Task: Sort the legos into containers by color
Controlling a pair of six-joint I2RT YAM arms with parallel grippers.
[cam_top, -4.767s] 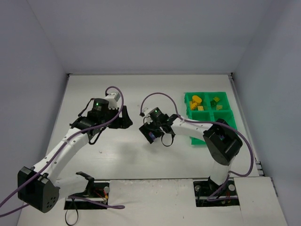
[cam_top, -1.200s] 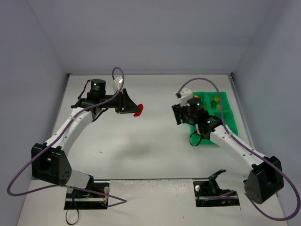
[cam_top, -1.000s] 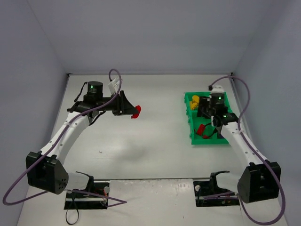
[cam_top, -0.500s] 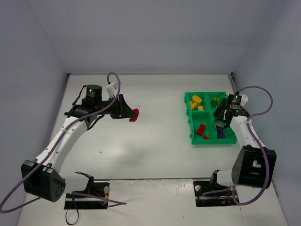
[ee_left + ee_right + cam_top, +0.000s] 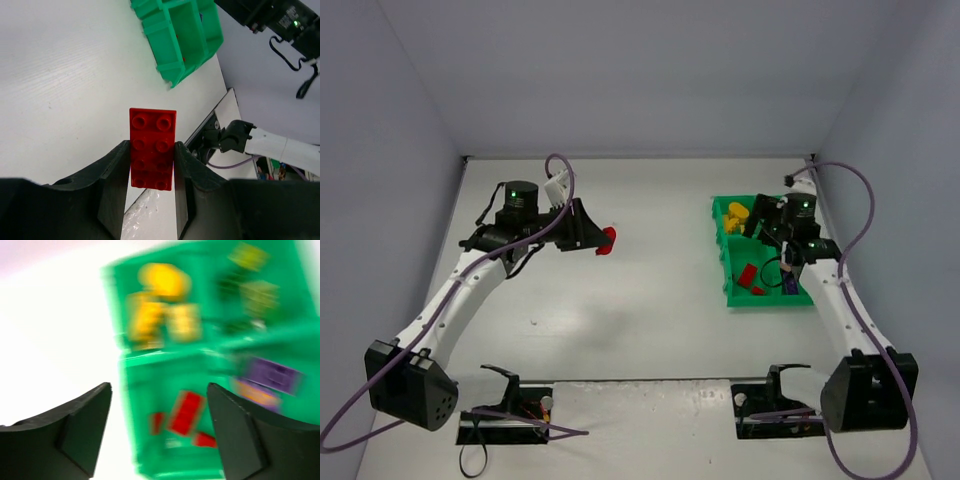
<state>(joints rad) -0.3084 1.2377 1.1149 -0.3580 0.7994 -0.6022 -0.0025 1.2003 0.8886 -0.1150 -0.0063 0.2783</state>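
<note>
Risk: the red lego (image 5: pixel 152 145), being pinched by its long edges alone, may be twisting loose and falling short of the green tray (image 5: pixel 167 70), well apart. Left gripper (image 5: pixel 152 157) is clamping it narrowly, well above the table (image 5: pixel 60 75); right gripper (image 5: pixel 159 405) is hovering wide, empty, over the tray's compartments

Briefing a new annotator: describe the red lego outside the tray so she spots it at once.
Find the left arm, well left of the green tray. Its gripper is shut on a flat red lego, two studs by four. The other red legos lie inside the tray.
</note>
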